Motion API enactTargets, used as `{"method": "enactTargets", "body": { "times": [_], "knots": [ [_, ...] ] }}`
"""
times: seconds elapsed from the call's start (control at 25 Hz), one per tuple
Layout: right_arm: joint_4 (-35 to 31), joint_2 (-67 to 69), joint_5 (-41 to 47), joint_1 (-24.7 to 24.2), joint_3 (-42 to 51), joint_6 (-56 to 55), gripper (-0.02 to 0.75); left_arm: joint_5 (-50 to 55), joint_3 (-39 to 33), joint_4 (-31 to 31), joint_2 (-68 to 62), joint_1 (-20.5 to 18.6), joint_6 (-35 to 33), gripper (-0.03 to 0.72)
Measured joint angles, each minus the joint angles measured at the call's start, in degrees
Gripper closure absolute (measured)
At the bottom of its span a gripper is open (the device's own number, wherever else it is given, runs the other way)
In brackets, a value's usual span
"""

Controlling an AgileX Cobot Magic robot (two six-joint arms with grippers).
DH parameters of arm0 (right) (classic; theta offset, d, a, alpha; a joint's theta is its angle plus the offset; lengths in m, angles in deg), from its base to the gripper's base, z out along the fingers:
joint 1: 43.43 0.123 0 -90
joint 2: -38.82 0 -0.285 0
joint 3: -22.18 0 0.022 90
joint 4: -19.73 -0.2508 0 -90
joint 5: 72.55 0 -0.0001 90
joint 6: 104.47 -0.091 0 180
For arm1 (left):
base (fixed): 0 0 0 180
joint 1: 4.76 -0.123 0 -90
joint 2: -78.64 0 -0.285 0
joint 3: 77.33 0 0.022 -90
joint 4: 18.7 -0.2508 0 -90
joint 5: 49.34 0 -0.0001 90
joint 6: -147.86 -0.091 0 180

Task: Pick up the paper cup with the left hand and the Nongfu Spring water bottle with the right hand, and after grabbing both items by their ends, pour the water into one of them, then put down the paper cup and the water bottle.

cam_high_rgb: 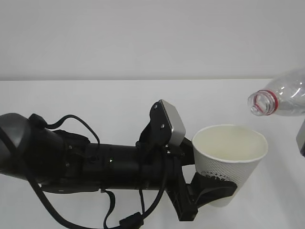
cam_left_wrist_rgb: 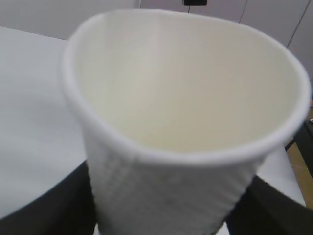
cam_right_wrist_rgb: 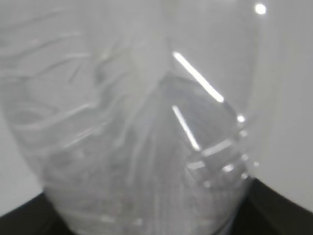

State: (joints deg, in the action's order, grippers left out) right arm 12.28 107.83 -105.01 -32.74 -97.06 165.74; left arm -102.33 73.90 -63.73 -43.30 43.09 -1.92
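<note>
The paper cup (cam_high_rgb: pixel 230 157) is gripped low by the left claw (cam_high_rgb: pixel 209 188), upright above the worktop (cam_high_rgb: pixel 95 100). The bottle (cam_high_rgb: pixel 281 98) is clenched in the right claw, lying nearly level, mouth just above the rim. Pouring is in hand; further tilting is needed.

Paper cup (cam_left_wrist_rgb: pixel 161 181) fills view, interior dry; dark hand (cam_left_wrist_rgb: pixel 161 215) fingers (cam_left_wrist_rgb: pixel 68 200) clasp both sides.

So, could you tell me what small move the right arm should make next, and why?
Probably tilt the water bottle further so that water runs from its open mouth into the paper cup. The bottle already lies nearly level with no cap, its mouth hangs above the right part of the cup's opening, and the cup, held by the left tool, looks empty inside.
</note>
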Motion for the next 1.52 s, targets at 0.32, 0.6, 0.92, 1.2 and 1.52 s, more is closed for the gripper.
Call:
{"method": "enactTargets", "body": {
  "times": [0.32, 0.6, 0.92, 1.2, 1.52],
  "knots": [
    [0.00, 0.00, 0.00, 0.00, 0.00, 0.50, 0.243, 0.00, 0.00, 0.00, 0.00, 0.00, 0.00, 0.169],
    [0.00, 0.00, -0.10, 0.00, 0.00, 0.59, 0.243, 0.00, 0.00, 0.00, 0.00, 0.00, 0.00, 0.169],
    [0.00, 0.00, -0.12, 0.00, 0.00, 0.72, 0.243, 0.00, 0.00, 0.00, 0.00, 0.00, 0.00, 0.169],
    [0.00, 0.00, -0.79, 0.00, 0.00, 0.76, 0.243, 0.00, 0.00, 0.00, 0.00, 0.00, 0.00, 0.169],
    [0.00, 0.00, -1.01, 0.00, 0.00, 0.85, 0.243, 0.00, 0.00, 0.00, 0.00, 0.00, 0.00, 0.169]
  ]
}}
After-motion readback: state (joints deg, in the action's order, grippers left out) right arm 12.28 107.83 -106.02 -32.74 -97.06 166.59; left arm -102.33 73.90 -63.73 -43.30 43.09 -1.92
